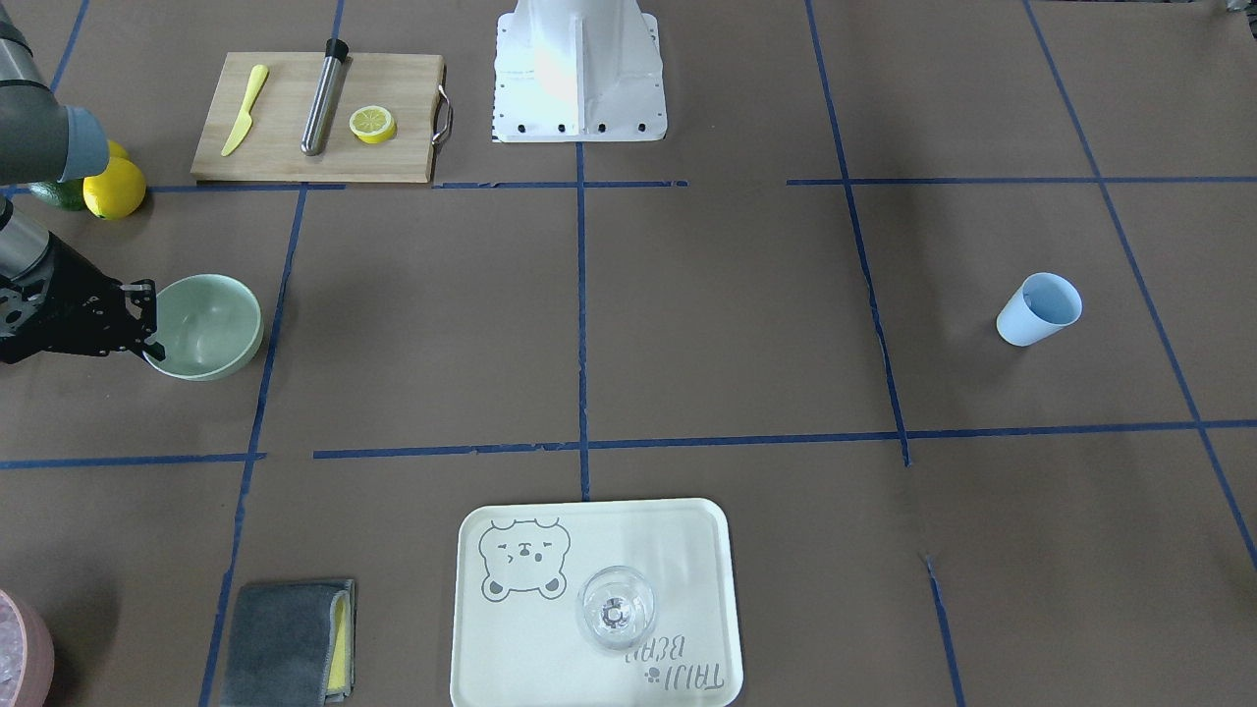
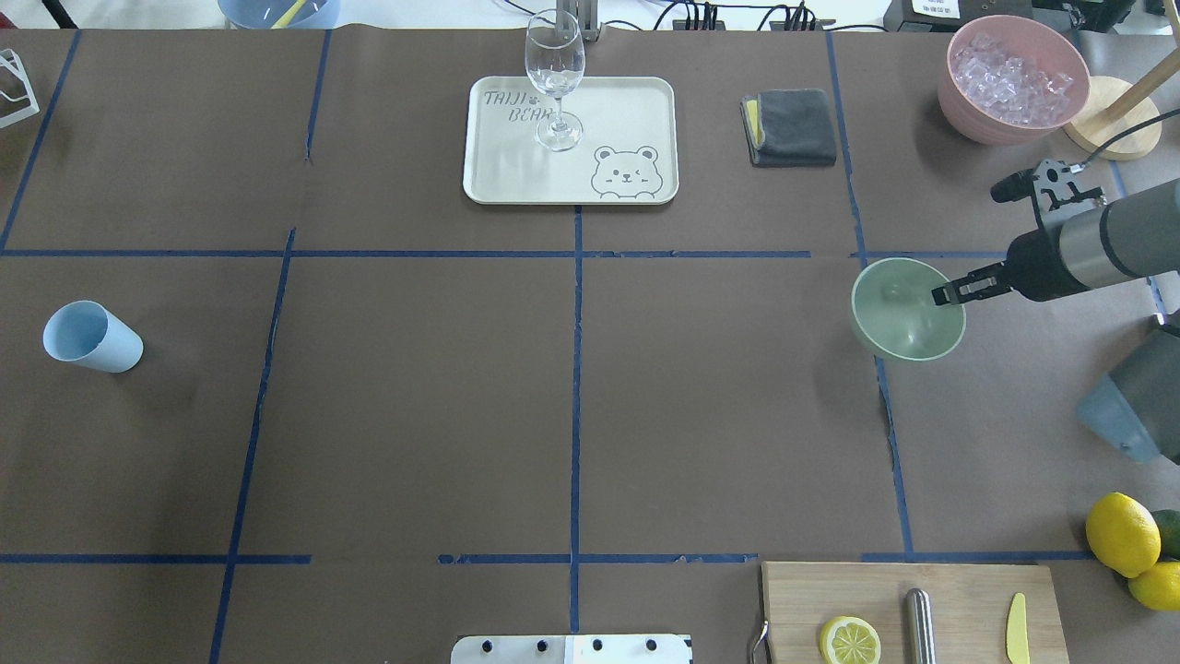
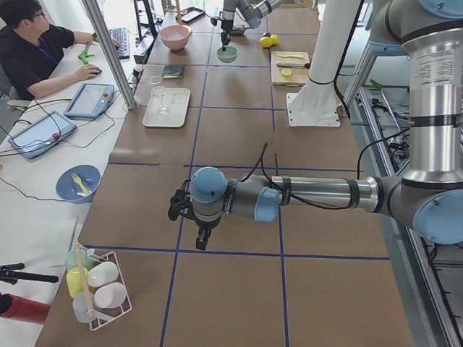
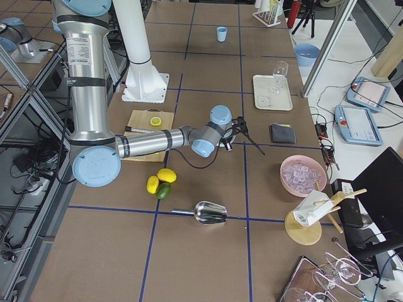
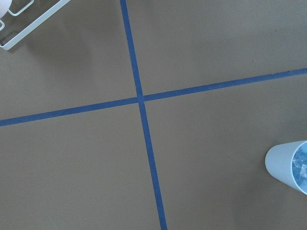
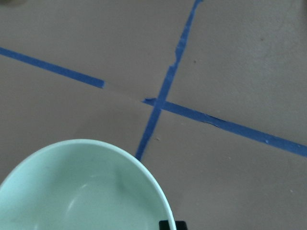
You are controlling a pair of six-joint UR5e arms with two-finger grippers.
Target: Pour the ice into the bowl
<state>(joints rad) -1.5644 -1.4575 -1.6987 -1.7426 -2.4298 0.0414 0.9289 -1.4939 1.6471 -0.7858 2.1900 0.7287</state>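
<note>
**Mint-green bowl** (image 2: 908, 314): right side of the bench (image 2: 415, 397), mid-depth, over a blue tape line. Mouth up, no ice visible inside. Whether it rests on the bench or is lifted clear cannot be told.

**Right gripper** (image 2: 940, 296): comes in from the right edge. Its fingers are closed on the bowl's right rim. One black fingertip (image 6: 171, 225) shows just outside the wall in the wrist view; the other shows just inside it.

**Ice** (image 5: 301, 165): small clear cubes inside the blue cup (image 2: 92, 337), which stands upright at the far left of the bench, mid-depth.

**Left gripper** (image 3: 202, 238): hangs over bare bench near the cup, pointing down. The cup sits at the lower right edge of the left wrist view, so it lies off to one side of the fingers, not between them. Whether the fingers are spread or together cannot be told.

**Governing relation**: cup and bowl stand at opposite ends at about the same depth, with the bench's whole width between them. The left arm is nearer the ice; the right arm holds the bowl. Judgement: no pour is possible until the two vessels are brought together.

**Not for use**: pink container (image 2: 1014, 78) of ice cubes, far right corner.
</note>
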